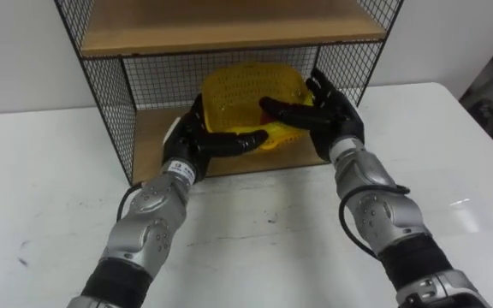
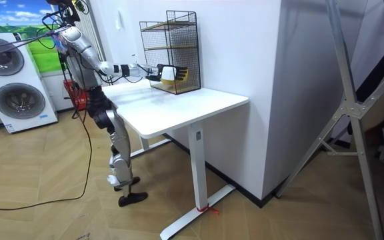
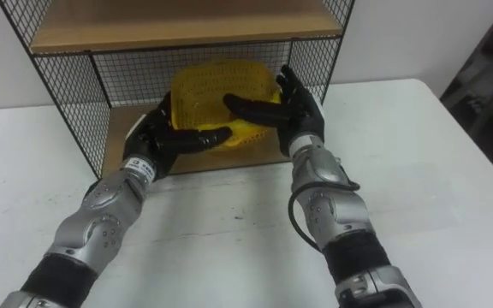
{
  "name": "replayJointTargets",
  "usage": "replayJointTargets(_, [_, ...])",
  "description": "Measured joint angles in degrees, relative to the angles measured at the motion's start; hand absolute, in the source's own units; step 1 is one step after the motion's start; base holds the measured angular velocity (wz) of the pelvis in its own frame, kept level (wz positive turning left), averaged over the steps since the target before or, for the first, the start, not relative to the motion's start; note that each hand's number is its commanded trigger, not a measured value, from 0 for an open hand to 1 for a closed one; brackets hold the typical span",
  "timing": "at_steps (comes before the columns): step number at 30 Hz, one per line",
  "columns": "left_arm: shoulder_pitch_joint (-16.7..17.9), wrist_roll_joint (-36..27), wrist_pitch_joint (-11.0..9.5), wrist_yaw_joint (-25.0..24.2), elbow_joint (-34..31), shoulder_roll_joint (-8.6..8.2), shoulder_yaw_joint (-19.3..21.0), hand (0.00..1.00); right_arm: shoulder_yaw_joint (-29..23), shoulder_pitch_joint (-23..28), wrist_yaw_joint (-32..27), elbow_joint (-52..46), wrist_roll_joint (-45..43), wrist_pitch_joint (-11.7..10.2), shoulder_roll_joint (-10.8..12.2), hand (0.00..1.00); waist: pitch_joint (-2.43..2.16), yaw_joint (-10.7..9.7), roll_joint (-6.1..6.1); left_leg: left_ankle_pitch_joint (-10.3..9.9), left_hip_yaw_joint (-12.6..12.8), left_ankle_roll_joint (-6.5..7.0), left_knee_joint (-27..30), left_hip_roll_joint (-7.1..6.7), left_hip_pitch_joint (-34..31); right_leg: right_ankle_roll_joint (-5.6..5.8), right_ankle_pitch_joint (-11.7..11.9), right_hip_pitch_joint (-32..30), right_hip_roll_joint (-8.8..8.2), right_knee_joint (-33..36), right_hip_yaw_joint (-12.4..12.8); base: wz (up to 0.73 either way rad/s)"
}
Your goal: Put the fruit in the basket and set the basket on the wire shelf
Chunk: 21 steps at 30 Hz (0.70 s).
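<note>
Now the yellow basket lies inside the wire shelf's lowest compartment, with the left hand open beside its rim at 9 o'clock and the right hand open at 3 o'clock.

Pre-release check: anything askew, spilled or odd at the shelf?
The yellow basket, between the open left hand and right hand in the lower compartment of the wire shelf, looks tipped toward the robot rather than flat on the board. Nothing lies spilled on the table.
</note>
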Motion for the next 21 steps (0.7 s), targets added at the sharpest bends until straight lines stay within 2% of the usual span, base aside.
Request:
replayJointTargets(5, [-1.3, 0.14, 1.82, 1.56, 2.3, -0.4, 1.09, 0.0, -0.04, -0.58, -0.3, 0.79, 0.73, 2.67, 0.23, 0.0, 0.0, 0.0, 0.24, 0.0, 0.04, 0.0, -0.04, 0.0, 0.14, 0.0, 0.02, 0.16, 0.02, -0.07, -0.12, 0.0])
replayJointTargets(7, [-2.11, 0.16, 3.06, 2.37, 2.43, -0.48, 1.55, 0.0, -0.06, -0.65, -0.28, 0.82, 0.65, 3.95, 0.36, 0.0, -0.04, 0.03, 0.77, 0.0, 0.04, 0.0, -0.09, -0.01, 0.11, 0.0, 0.01, 0.1, 0.01, -0.07, -0.15, 0.0])
replayJointTargets(11, [-2.26, 0.04, 4.09, 2.77, 2.48, -0.74, 2.25, 0.0, -0.16, -1.77, -0.18, 2.87, 0.62, 4.96, 0.43, 0.0, -0.08, -0.2, 1.52, 0.11, -0.1, -0.01, -0.12, -0.02, 0.27, -0.01, 0.02, 0.3, -0.05, -0.1, -0.48, 0.02])
replayJointTargets(14, [-2.62, 0.03, 4.88, 2.82, 2.94, -0.77, 2.59, 0.0, -0.94, -2.86, -0.01, 5.21, 1.03, 5.71, 0.44, 0.0, -0.14, -0.18, 1.62, 0.19, -0.66, -0.07, -0.13, -0.09, 0.47, -0.04, -0.01, 0.67, -0.15, -0.11, -1.02, 0.08])
replayJointTargets(21, [-3.82, -0.13, 6.47, 6.28, 3.41, -1.35, 2.86, 0.0, -2.27, -5.61, 1.88, 11.87, 1.5, 6.91, 1.05, 0.0, -0.17, -0.08, 1.67, 0.24, -0.76, -0.11, -0.32, -0.1, 0.92, -0.08, -0.03, 1.11, -0.18, -0.04, -1.27, 0.01])
